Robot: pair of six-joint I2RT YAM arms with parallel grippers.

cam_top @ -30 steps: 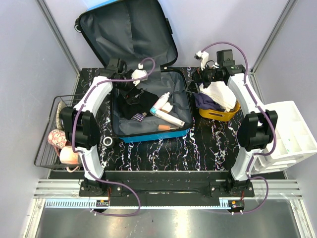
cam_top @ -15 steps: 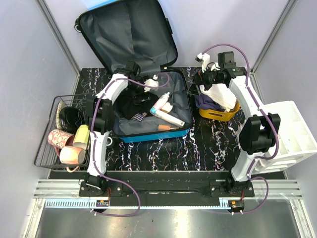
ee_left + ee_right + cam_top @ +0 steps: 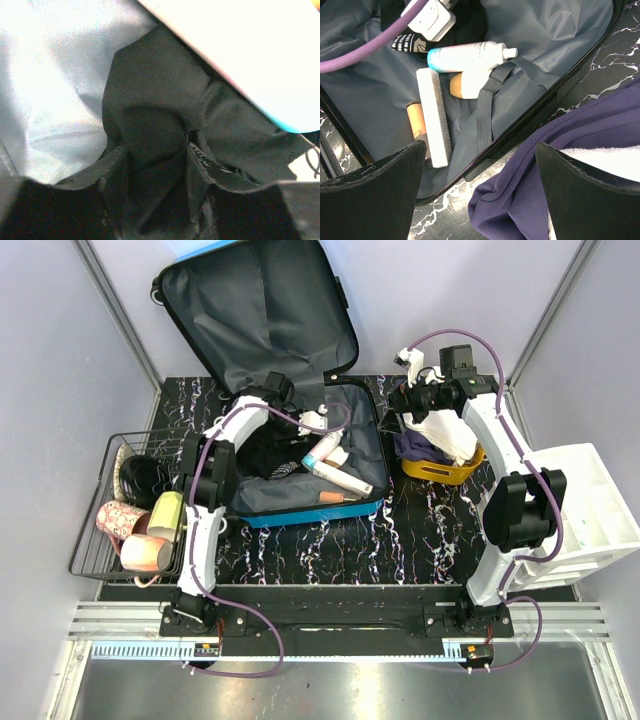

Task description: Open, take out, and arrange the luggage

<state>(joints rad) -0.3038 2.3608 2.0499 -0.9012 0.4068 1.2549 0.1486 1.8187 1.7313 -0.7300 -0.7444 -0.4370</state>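
Overhead: luggage (image 3: 260, 310) lid up, on desk (image 3: 420, 530).
Left wrist: left claw (image 3: 155, 155) around dark cloth (image 3: 150, 90); grip cannot tell.
Right wrist: right claw (image 3: 480, 150) spread above luggage edge.

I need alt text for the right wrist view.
The open luggage shows grey lining holding a white bottle with a blue end, a white tube and a grey strap. Beside it lies purple cloth; the right gripper is open.

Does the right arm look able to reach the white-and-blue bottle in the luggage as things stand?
Probably yes: the right gripper hangs open beside the luggage and the bottle lies uncovered, though the left gripper crowds it.
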